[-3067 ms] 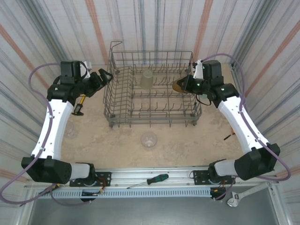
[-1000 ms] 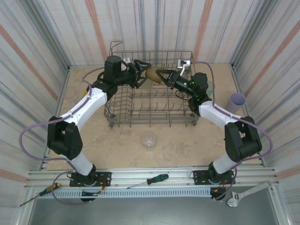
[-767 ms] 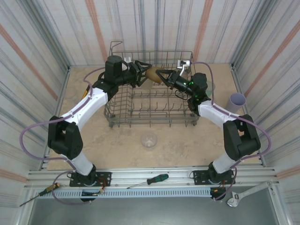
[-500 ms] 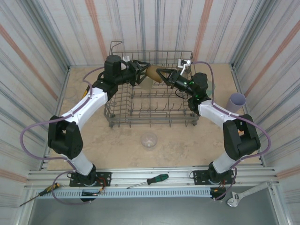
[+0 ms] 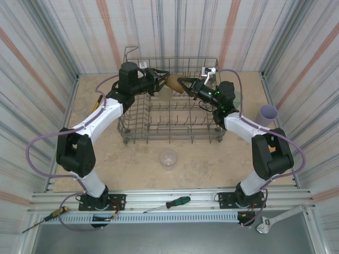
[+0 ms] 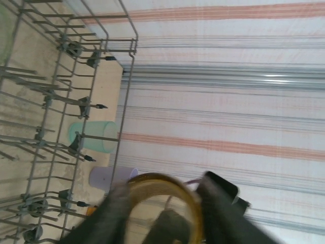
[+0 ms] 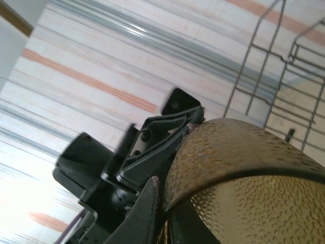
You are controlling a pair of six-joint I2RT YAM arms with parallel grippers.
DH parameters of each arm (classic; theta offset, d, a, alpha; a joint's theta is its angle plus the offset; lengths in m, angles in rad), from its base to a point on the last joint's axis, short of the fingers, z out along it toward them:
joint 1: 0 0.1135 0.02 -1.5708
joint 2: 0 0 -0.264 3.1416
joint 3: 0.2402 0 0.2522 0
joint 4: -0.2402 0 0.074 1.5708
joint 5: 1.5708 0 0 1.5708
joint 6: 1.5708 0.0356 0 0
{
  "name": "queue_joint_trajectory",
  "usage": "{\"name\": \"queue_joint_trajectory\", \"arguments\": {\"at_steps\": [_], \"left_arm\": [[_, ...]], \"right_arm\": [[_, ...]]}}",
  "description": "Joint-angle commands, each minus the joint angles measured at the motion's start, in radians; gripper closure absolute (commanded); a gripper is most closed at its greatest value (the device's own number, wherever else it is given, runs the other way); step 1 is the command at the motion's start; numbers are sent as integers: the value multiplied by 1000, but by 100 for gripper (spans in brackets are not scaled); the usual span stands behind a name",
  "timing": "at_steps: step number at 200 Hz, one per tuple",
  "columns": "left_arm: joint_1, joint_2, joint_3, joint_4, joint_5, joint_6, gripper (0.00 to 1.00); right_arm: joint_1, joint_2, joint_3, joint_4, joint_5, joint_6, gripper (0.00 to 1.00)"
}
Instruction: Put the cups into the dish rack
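A clear cup (image 5: 168,157) sits on the table (image 5: 106,159) at the dish rack (image 5: 127,138)'s near edge. Over the rack's far edge the amber cup (image 5: 173,83) lies sideways, axis left-right. The right gripper (image 5: 184,84) clamps one end. The left gripper (image 5: 160,81) flanks the other; I cannot tell whether it presses.

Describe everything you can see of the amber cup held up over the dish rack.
The amber cup is a small translucent brown-yellow tumbler, plastic-looking, with a pebbled wall and a smooth rim band. It lies on its side in the air over the far end of the dish rack. The right pincer grips it; the fingers of the left pincer flank its closed base.
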Motion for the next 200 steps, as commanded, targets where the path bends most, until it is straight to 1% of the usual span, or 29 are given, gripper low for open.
{"name": "queue_joint_trajectory", "arguments": {"at_steps": [1,6,15,29,43,55,98,181,200], "left_arm": [[-26,23,23,18,84,-7,79],[-25,23,23,19,88,-12,74],[-25,24,22,22,93,-21,61],[-26,21,17,34,98,-31,54],[-26,17,16,30,103,-30,40],[-23,11,15,20,103,-21,34],[-23,5,-1,21,107,-21,22],[-24,-5,-24,30,120,-32,15],[-23,-6,-30,41,121,-47,12]], "right_arm": [[15,22,50,38,-18,28,100],[16,24,50,42,-16,30,100],[17,30,54,52,-11,36,100],[17,38,58,70,-7,46,100],[15,41,58,94,-1,60,100],[12,33,55,98,7,62,100],[11,-9,52,59,20,30,100],[-2,-47,73,34,34,8,100],[-2,-54,70,13,42,-10,100]]}}
